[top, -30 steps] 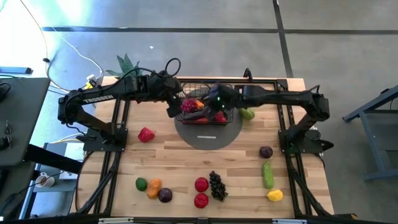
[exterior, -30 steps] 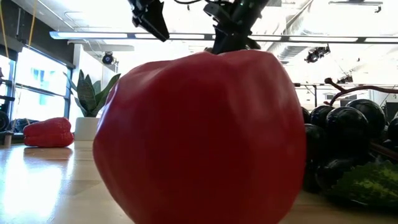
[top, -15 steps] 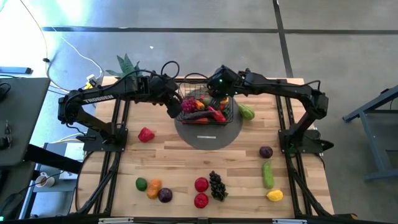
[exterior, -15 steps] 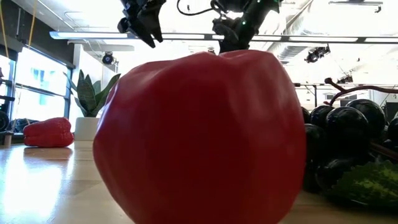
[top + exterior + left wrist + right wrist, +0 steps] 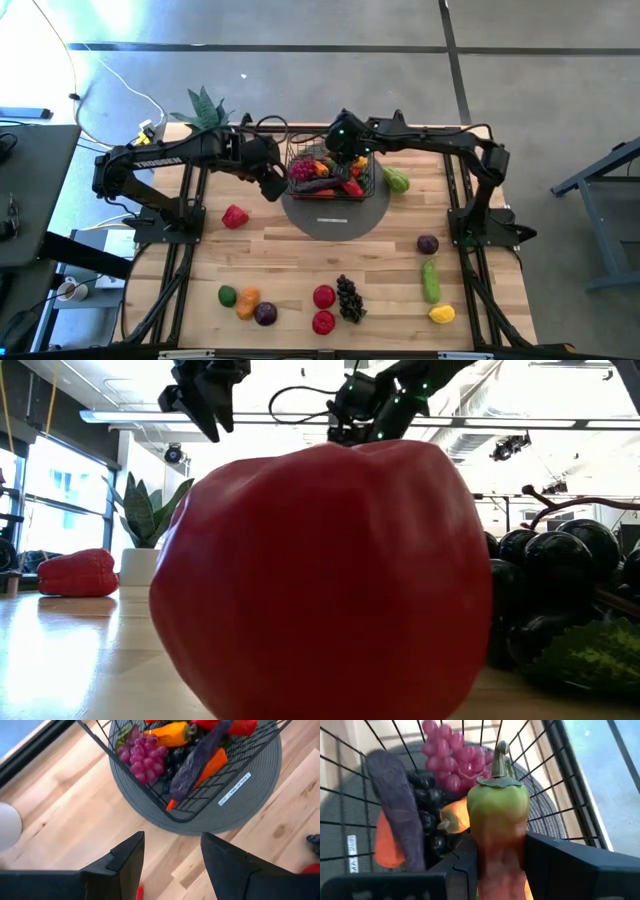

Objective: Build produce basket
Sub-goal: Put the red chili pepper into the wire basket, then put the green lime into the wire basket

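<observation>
The black wire basket (image 5: 331, 176) stands on a grey round disc (image 5: 335, 214) and holds pink grapes (image 5: 141, 759), a purple vegetable (image 5: 196, 761), a carrot (image 5: 210, 766) and other produce. My right gripper (image 5: 343, 152) hangs over the basket's far side, shut on a green-and-red pepper (image 5: 498, 815). My left gripper (image 5: 172, 865) is open with nothing between its fingers, above the bare table just left of the disc (image 5: 200, 822). In the low view both grippers (image 5: 205, 405) (image 5: 352, 422) show high up behind a big red fruit (image 5: 320, 580). My right gripper pinches the pepper's reddish lower half (image 5: 499, 862) between its two fingers (image 5: 467, 865). The fingers slant downward into the basket. The pepper sticks out past the fingertips with its green shoulders and stem (image 5: 500, 755) leading, held above the grapes (image 5: 452, 760) and other produce in the basket.
Loose produce lies on the table: a red pepper (image 5: 234, 216), a green piece (image 5: 397, 181) beside the basket, a purple one (image 5: 427, 244), a cucumber (image 5: 431, 280), black grapes (image 5: 348, 298), red apples (image 5: 323, 296) and others along the near edge. A potted plant (image 5: 205, 105) stands far left.
My right gripper has carried the pepper from over the basket's middle toward the far edge and slightly left, sinking and rolling about its axis. My left gripper has drawn back from the basket toward the table's left and near side, turning as it went.
</observation>
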`<state>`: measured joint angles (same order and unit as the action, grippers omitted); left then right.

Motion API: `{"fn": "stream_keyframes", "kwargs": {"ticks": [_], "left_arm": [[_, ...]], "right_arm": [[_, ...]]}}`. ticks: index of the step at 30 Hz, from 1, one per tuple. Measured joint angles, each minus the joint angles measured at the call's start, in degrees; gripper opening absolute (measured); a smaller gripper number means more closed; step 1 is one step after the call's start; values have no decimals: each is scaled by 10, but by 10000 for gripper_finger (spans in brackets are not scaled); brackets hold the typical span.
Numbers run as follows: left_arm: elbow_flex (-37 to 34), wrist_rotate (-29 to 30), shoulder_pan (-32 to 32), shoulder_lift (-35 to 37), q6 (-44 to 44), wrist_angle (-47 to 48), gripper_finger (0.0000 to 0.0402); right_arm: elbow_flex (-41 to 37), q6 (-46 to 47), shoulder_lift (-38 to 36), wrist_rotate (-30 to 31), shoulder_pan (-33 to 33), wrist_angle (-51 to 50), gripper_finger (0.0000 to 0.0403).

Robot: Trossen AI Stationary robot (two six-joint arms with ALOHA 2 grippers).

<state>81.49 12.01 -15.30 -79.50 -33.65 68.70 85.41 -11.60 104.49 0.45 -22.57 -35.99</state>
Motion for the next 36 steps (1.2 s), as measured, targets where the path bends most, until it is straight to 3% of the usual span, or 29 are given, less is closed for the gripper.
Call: {"fn": "stream_keyframes", "kwargs": {"ticks": [17, 36], "left_arm": [[0, 2, 43, 0, -24, 5, 184], [0, 6, 41, 0, -16, 5, 184]], "right_arm": [[0, 25, 69, -10, -40, 46, 96], [23, 72, 69, 15, -40, 14, 201]]}}
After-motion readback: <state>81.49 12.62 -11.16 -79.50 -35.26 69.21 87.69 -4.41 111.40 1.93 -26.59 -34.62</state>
